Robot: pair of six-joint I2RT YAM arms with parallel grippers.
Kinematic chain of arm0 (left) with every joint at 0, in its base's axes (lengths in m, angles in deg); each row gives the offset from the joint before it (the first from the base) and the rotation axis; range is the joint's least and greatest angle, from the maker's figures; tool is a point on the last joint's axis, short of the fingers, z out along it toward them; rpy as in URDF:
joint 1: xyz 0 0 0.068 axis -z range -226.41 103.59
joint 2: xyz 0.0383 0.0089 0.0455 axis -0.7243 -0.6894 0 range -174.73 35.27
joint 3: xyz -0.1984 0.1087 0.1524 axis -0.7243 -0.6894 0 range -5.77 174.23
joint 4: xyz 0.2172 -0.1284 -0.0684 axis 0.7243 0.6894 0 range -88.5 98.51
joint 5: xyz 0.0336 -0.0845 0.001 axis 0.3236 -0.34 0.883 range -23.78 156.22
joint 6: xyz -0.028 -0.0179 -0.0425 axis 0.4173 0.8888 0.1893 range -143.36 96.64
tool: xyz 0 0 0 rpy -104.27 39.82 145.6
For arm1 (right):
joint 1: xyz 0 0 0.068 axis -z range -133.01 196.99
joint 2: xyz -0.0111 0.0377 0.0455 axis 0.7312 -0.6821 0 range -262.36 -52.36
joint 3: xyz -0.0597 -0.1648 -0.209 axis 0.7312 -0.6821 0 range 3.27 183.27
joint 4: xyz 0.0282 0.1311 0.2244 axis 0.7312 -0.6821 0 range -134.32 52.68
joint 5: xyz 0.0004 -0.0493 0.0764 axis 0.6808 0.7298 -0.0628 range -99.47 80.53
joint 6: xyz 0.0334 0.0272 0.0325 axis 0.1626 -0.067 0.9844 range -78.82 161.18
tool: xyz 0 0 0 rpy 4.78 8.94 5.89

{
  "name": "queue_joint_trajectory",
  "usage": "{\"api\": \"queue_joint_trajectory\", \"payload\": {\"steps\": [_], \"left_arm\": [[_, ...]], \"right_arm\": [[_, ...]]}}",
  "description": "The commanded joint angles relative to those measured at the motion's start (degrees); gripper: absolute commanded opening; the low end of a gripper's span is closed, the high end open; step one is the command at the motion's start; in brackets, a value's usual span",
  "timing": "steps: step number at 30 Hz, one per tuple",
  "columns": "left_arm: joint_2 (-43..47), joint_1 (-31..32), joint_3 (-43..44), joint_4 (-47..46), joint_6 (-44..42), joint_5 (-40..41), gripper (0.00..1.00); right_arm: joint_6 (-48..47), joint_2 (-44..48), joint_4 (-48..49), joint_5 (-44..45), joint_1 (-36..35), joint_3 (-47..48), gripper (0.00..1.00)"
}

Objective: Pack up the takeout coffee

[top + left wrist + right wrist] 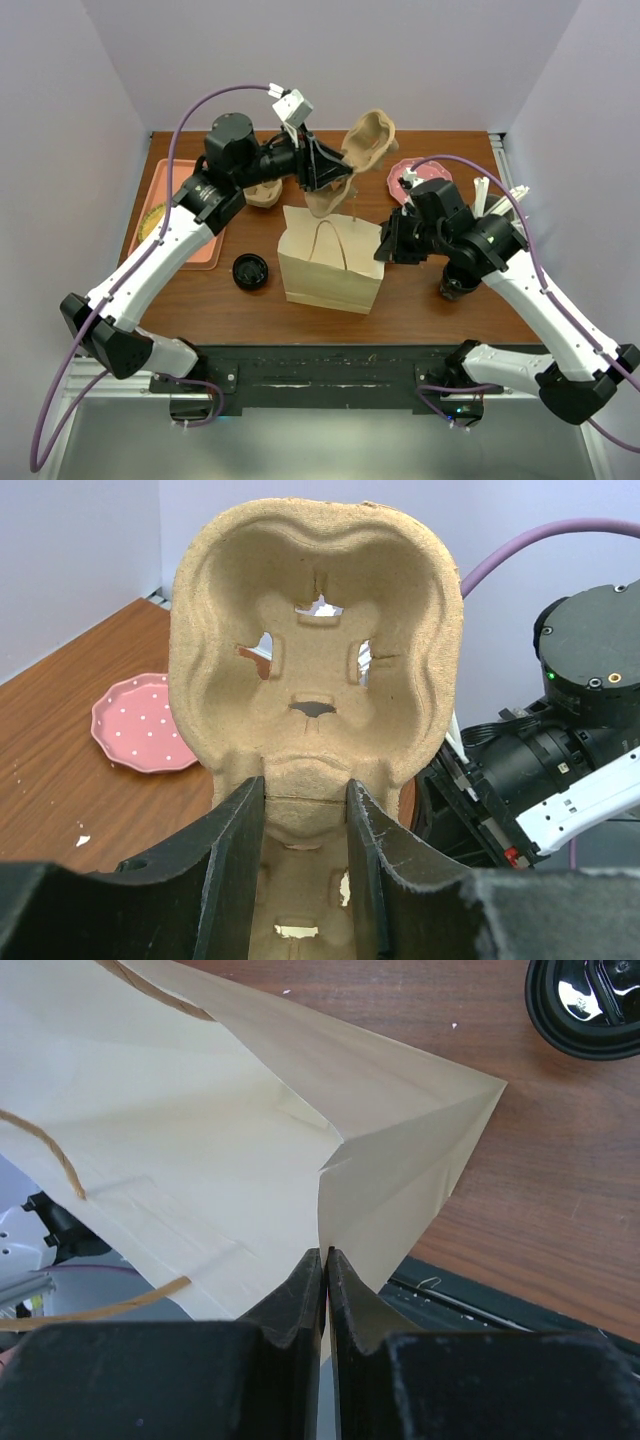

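Left claw (pixel 305 798): closed on the pulp cup carrier (pixel 315 660), which is held upright over the mouth of the paper bag (pixel 330 262), presumably so that it can be lowered in.
Right claw (pixel 326 1260): pinched shut on the bag's rim at a side fold, so that the mouth is kept open and the bag steadied.
Loose black lid (pixel 250 271): left on the counter (pixel 200 300) just left of the bag, untouched and not yet packed.
Dark shape under the right arm: possibly a cup, but too hidden to be told.
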Motion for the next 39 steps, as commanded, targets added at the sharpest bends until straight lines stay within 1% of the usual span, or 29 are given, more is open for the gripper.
{"api": "queue_joint_trajectory", "payload": {"steps": [1, 6, 10, 11, 14, 19, 23, 30, 36, 39], "left_arm": [[1.3, 0.5, -2.0, -3.5, -2.6, 1.2, 0.04], [0.4, 0.5, -0.8, -3.1, -4.4, 2.7, 0.04], [-0.4, 0.9, -0.7, -1.0, -4.1, 0.9, 0.03], [-0.2, 1.2, -0.8, 1.2, -4.5, 0.5, 0.03], [1.2, 2.2, -2.3, 6.7, -6.7, 0.2, 0.03], [6.9, 2.7, -7.9, 10.7, -8.4, 0.5, 0.03], [8.8, 2.8, -9.1, 14.1, -9.1, 0.2, 0.03], [8.8, 2.7, -7.0, 19.6, -10.6, -1.1, 0.03], [9.4, 2.7, -4.6, 26.8, -13.7, 3.9, 0.03], [10.7, 2.8, -4.5, 28.1, -13.8, 4.9, 0.03]], "right_arm": [[-1.5, 1.3, 0.9, -0.3, -0.3, 0.1, 0.08], [-1.9, 1.8, 0.5, -0.5, -0.4, 0.4, 0.09], [-0.3, 2.2, 0.1, 0.1, -0.3, -0.1, 0.09], [0.2, 2.4, 0.0, 0.7, -0.3, -0.1, 0.09], [2.5, 3.1, 0.3, 2.6, -0.3, 0.0, 0.08], [4.1, 2.3, 0.5, 5.0, -0.3, 1.3, 0.08], [4.8, 1.8, 1.1, 5.7, -0.3, 1.3, 0.07], [4.8, 0.6, 2.7, 6.0, -0.3, 1.3, 0.06], [4.8, -1.0, 2.3, 7.1, -0.3, 3.4, 0.06], [4.5, -2.1, 1.4, 7.7, -0.2, 5.4, 0.09]]}}
